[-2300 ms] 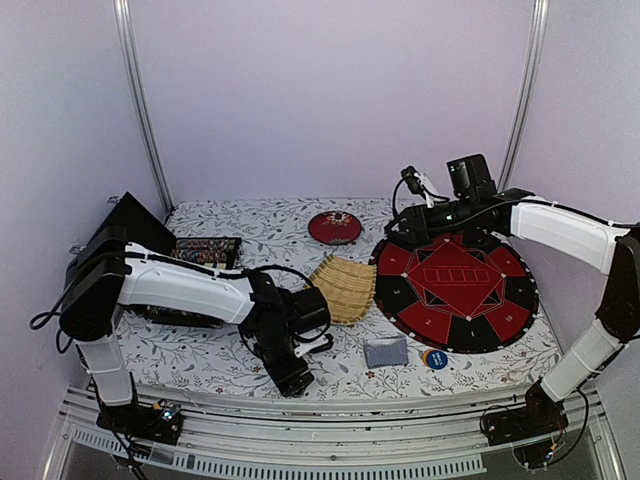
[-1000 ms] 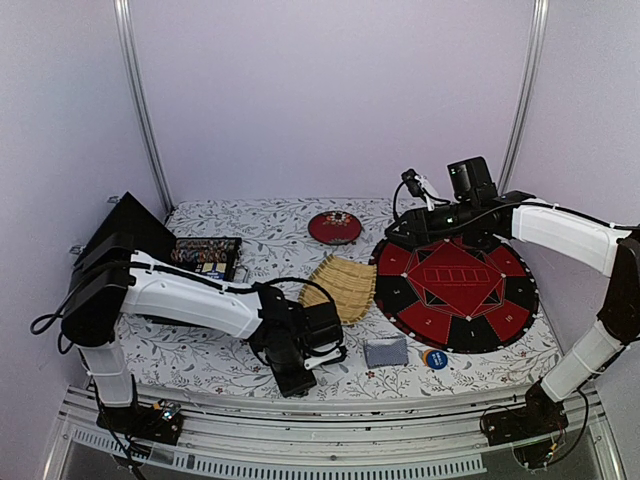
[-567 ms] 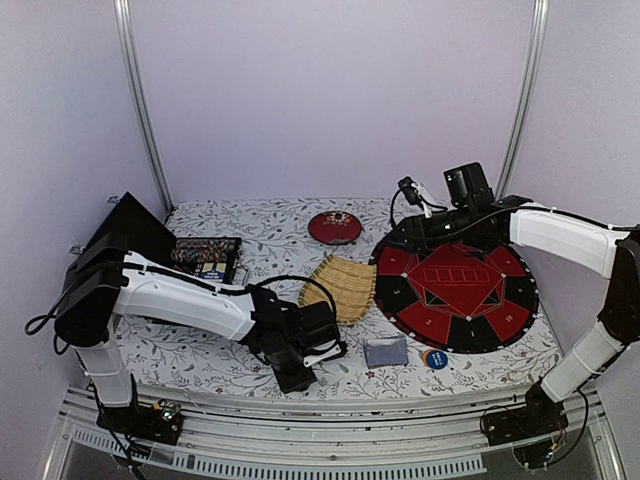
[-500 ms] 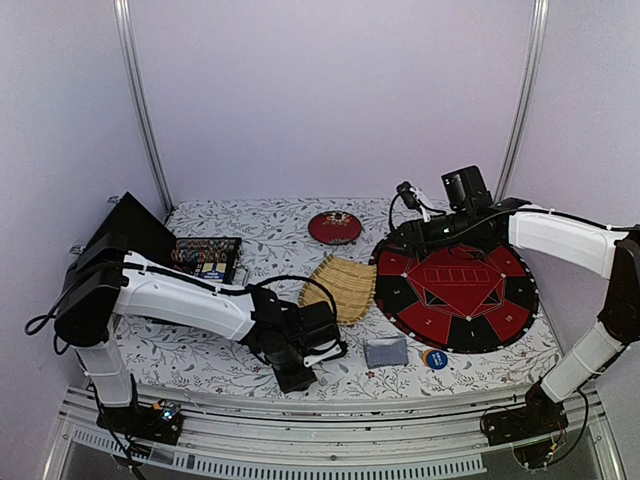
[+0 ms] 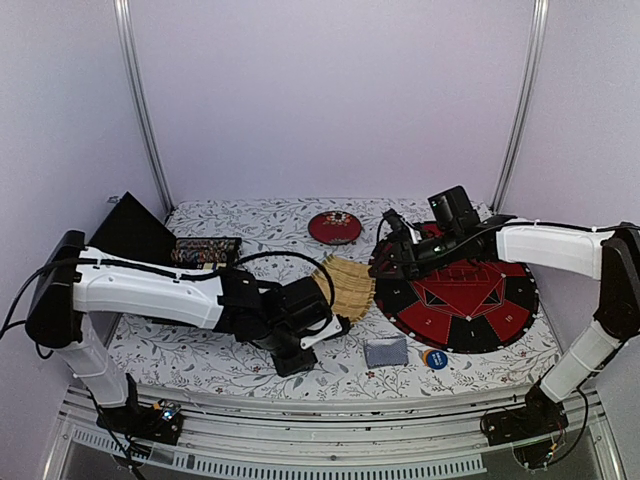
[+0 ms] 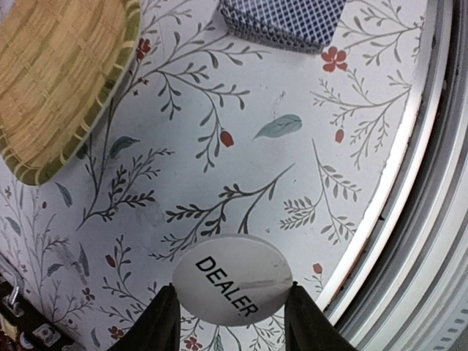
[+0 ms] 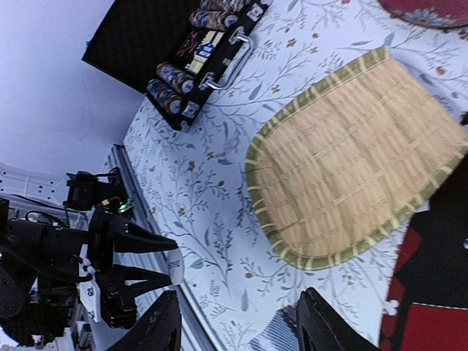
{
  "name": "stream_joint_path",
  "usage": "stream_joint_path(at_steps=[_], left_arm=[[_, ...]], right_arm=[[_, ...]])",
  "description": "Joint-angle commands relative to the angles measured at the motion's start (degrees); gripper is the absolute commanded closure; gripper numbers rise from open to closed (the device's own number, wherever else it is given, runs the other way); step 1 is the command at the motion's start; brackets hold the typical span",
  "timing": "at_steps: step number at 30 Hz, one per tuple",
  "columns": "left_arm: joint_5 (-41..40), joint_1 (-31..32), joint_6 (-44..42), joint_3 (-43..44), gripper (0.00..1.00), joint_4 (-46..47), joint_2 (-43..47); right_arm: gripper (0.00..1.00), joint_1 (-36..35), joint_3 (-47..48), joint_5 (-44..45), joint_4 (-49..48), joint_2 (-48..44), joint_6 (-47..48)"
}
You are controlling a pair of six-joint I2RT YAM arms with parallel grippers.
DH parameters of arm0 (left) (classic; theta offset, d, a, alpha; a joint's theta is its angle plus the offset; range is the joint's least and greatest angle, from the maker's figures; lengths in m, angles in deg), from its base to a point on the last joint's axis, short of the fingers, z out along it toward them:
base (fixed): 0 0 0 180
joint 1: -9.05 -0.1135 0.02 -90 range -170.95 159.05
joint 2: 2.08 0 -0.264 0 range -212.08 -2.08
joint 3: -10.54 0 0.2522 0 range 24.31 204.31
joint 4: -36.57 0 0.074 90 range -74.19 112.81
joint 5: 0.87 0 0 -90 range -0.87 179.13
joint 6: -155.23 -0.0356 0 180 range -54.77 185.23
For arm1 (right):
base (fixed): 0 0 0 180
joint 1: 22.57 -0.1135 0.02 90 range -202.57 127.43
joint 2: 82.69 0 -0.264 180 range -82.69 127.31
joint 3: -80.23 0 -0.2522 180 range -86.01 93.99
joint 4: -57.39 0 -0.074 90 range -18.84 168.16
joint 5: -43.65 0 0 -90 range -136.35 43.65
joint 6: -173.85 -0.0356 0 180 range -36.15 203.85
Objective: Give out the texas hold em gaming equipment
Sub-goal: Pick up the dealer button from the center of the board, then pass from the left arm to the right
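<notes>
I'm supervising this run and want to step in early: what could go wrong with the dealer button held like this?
The white round DEALER button is pinched only at its rim by the left fingers, close to the table's near edge; a slip could send it off the table. The blue-backed card deck lies just ahead of the fingers, so a low pass might scatter it.

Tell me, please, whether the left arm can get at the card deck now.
Probably yes: the card deck lies just ahead, nothing between, but the left gripper is shut on the dealer button.
</notes>
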Motion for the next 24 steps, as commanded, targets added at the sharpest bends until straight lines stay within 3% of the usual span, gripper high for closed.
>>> stream_joint_path(at_steps=[1, 10, 24], left_arm=[[-4.1, 0.25, -1.9, 3.07, 0.66, -0.23, 3.07], [-9.0, -0.29, -3.68, 6.19, 0.65, -0.49, 4.35], [-10.44, -1.95, -4.8, 6.85, 0.66, 1.28, 4.09]], right_arm=[[0.44, -3.68, -1.22, -11.05, -11.17, 3.88, -7.97], [0.51, -8.63, -0.82, -19.69, -24.07, 11.71, -17.27], [0.54, -12.5, -0.04, -22.91, -30.12, 18.75, -21.6]])
